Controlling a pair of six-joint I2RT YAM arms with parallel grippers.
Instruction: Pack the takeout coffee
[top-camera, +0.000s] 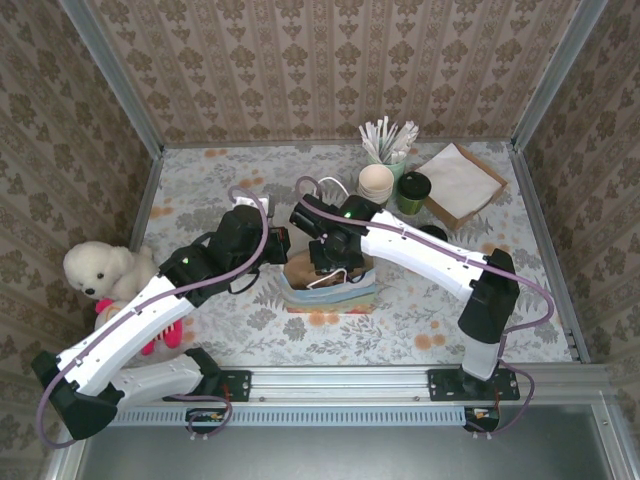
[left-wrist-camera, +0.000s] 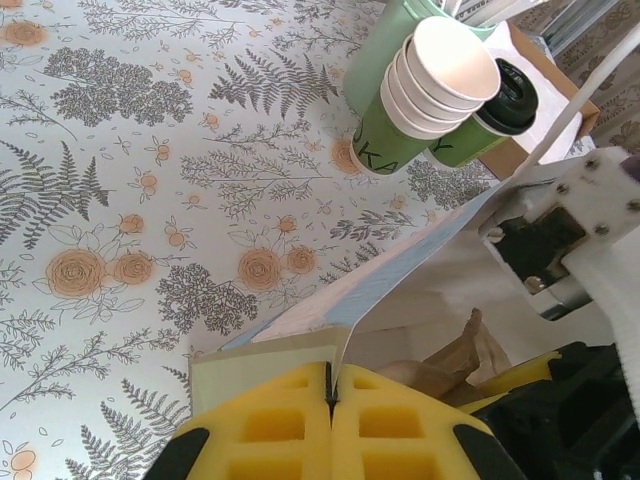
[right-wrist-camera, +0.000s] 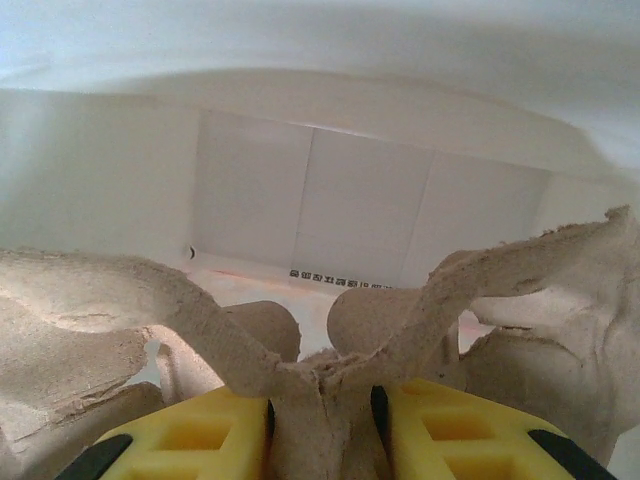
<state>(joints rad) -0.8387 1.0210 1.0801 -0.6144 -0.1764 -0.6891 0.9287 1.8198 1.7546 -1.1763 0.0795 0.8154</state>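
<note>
Takeout coffee (top-camera: 411, 192) stands upright, lid up; left gripper (left-wrist-camera: 330, 385) pinches the bag (left-wrist-camera: 400, 290) rim, right gripper (right-wrist-camera: 320, 415) straddles the pulp carrier (right-wrist-camera: 100, 290).

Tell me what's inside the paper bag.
Between the white walls of the paper bag: a brown pulp cup carrier, between the open jaws of the right gripper. The carrier doesn't cover the bag floor. The takeout coffee stands outside, on the table.

One lidded cup (top-camera: 412, 192), one bag (top-camera: 345, 297), one carrier (right-wrist-camera: 330, 350)
</note>
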